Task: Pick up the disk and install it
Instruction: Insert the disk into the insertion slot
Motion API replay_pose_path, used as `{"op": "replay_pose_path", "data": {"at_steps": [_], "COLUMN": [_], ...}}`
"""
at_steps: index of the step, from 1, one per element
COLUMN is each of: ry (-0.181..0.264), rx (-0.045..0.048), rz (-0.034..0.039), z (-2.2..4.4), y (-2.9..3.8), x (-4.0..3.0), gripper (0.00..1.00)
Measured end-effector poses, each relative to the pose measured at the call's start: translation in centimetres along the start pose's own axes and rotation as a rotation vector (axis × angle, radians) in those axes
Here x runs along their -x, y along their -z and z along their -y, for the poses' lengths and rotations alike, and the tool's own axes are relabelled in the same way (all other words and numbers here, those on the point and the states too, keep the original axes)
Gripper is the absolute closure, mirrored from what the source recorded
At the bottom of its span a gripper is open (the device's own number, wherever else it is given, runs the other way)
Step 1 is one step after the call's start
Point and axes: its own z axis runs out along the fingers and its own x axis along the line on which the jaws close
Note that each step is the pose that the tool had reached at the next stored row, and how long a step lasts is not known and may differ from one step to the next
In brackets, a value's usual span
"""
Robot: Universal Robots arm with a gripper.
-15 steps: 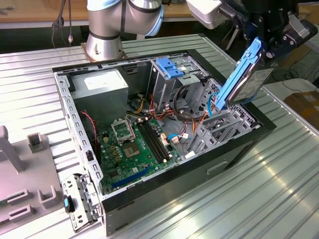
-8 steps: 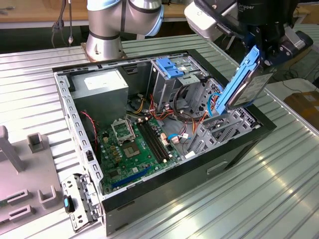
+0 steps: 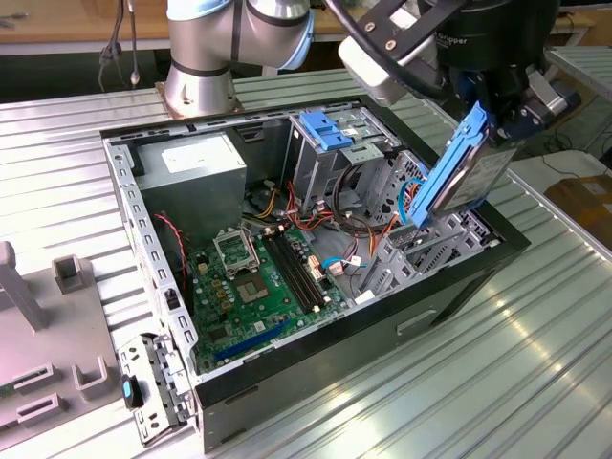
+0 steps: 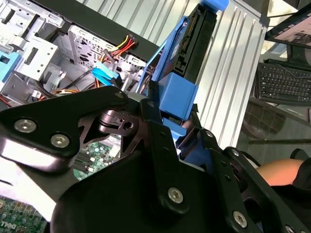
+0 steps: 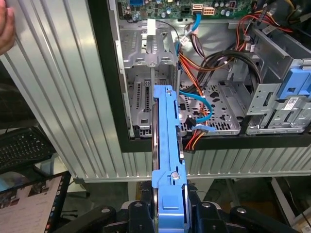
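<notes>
My gripper (image 3: 502, 120) is clamped on the disk (image 3: 457, 182), tilted above the drive cage (image 3: 421, 253) (not yet seated); I judge insertion needs its blue rails squared to the slot.

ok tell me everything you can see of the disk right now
The disk is a flat grey metal drive framed by blue plastic rails, with a wider blue bracket at its gripped end. The gripper clamps that end, so it hangs tilted, free end pointing down towards the metal drive cage of the open computer case. Whether it touches the cage is unclear.
</notes>
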Motion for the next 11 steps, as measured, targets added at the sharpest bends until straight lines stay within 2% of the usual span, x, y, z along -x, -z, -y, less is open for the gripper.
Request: {"op": "replay_pose_path", "data": {"at_steps": [4,5,11], "ry": [0.0,0.0,-0.001], "rx": [-0.0078,-0.0109,-0.0124], "rz": [0.0004,0.0008,0.001], "z": [-0.55,-0.85,-1.62], "y": [-0.35,-0.66,-1.46], "x": [-0.05,-0.06,-0.02], "gripper": [0.63,0.63,0.63]}}
